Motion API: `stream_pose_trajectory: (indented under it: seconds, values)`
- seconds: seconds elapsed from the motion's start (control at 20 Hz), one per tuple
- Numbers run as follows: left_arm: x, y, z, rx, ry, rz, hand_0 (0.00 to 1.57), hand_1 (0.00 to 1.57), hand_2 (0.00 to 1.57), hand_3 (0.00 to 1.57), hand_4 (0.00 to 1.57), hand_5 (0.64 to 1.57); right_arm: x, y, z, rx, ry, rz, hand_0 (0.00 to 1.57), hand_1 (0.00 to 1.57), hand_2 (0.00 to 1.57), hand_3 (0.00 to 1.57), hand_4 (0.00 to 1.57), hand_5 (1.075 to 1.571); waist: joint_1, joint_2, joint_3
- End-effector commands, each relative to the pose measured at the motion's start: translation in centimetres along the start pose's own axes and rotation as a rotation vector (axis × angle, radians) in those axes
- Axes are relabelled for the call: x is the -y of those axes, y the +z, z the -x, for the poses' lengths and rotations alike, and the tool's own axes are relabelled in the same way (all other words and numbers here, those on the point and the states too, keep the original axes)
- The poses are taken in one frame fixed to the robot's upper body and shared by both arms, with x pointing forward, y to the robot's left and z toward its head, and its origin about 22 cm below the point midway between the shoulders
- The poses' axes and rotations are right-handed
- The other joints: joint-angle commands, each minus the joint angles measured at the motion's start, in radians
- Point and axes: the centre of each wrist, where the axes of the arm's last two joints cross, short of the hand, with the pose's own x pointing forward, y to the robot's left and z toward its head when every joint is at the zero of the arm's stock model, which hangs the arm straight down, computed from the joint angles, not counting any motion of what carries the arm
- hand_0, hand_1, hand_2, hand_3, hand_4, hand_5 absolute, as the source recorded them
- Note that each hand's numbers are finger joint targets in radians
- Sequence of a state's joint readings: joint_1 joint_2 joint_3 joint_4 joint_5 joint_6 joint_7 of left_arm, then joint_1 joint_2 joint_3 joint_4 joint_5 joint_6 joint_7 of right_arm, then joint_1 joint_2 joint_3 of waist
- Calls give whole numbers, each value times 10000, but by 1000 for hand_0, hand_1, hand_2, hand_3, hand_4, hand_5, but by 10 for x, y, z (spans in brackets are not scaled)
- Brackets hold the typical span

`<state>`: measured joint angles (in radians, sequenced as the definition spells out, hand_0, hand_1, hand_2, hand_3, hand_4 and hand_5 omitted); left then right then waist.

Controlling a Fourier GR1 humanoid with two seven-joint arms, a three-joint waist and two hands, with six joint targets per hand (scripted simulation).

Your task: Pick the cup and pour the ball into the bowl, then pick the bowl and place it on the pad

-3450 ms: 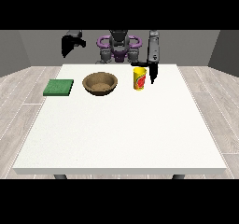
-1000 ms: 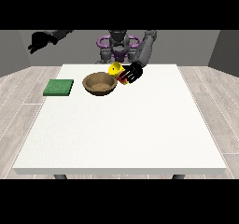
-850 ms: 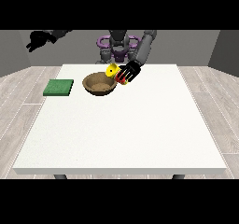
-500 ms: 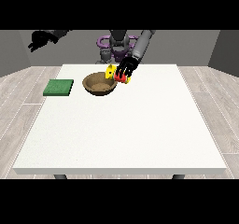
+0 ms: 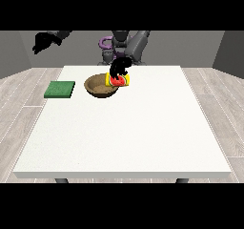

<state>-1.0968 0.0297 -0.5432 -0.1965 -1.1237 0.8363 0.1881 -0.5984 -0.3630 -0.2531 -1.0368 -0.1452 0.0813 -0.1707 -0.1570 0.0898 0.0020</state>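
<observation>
While my hand at the view's right (image 5: 119,67) grasps the yellow cup (image 5: 118,80), tipped over the brown bowl's (image 5: 97,88) rim on the counter (image 5: 124,128), pouring is underway; next I should confirm the unseen ball has landed, then right the cup.

Even, soft light from above, with no glare.
The white table (image 5: 128,132) was bright and evenly lit; only a faint shadow showed beneath the bowl (image 5: 101,86), and the far walls looked dimmer grey.
</observation>
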Motion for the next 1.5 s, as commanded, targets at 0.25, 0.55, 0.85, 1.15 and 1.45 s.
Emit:
stream_pose_trajectory:
  seconds: [0.25,0.55,0.85,1.15,1.45]
  values:
    - [-4,-3,-25,1760,-3343,800,1522,1522,1571,1571,1515,1173,-22,-21,-11,127,-153,-564,0,0,339,621,578,1566,-424,128,-12]
    - [-19,-12,-45,2009,-4635,725,1523,1523,1571,1571,1482,1196,-38,-15,5,124,-251,-429,0,0,342,642,579,1566,-611,174,-17]
    - [-32,-14,-65,2600,-4647,714,1532,1532,1571,1571,1459,1228,-8,-2,21,-254,-221,-185,0,0,354,634,585,1564,-199,-263,-16]
    - [-46,-24,-67,2384,-2979,570,1528,1528,1571,1571,1514,1180,0,3,24,-501,-12,350,0,0,338,598,576,1563,366,-407,-22]
    - [-68,-39,-24,1177,-309,-186,1451,1451,1571,1571,1335,1389,19,49,68,-1650,328,938,0,0,365,635,562,1564,1256,-1386,-25]
